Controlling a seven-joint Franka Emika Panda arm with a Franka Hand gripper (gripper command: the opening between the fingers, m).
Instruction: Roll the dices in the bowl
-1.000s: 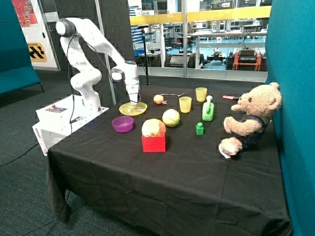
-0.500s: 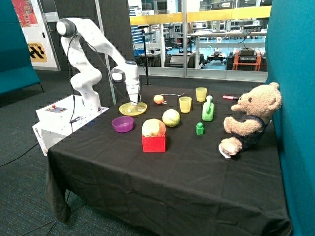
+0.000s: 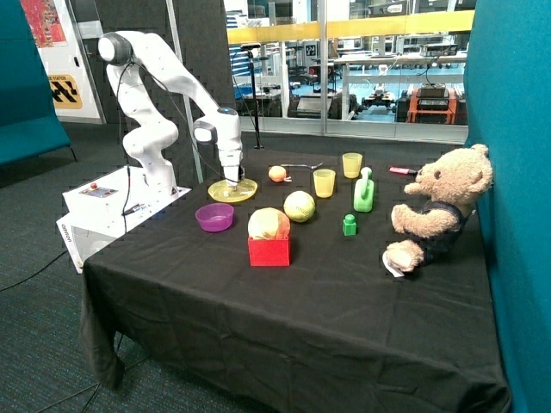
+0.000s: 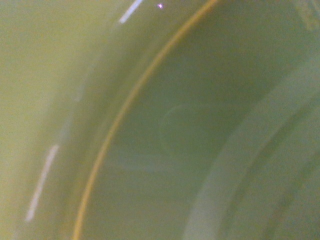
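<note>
Gripper (image 3: 231, 181) down on plate (image 3: 245, 191) near table's (image 3: 301, 292) back edge; bowl (image 3: 214, 217) just before plate, toward front edge.

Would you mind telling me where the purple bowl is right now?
In the outside view, the purple bowl sits near the table edge closest to the robot base, between the yellow plate and the red box.

End effector (image 3: 232, 181) down on plate (image 3: 246, 191) — bowl (image 3: 214, 217) nearby.
</note>
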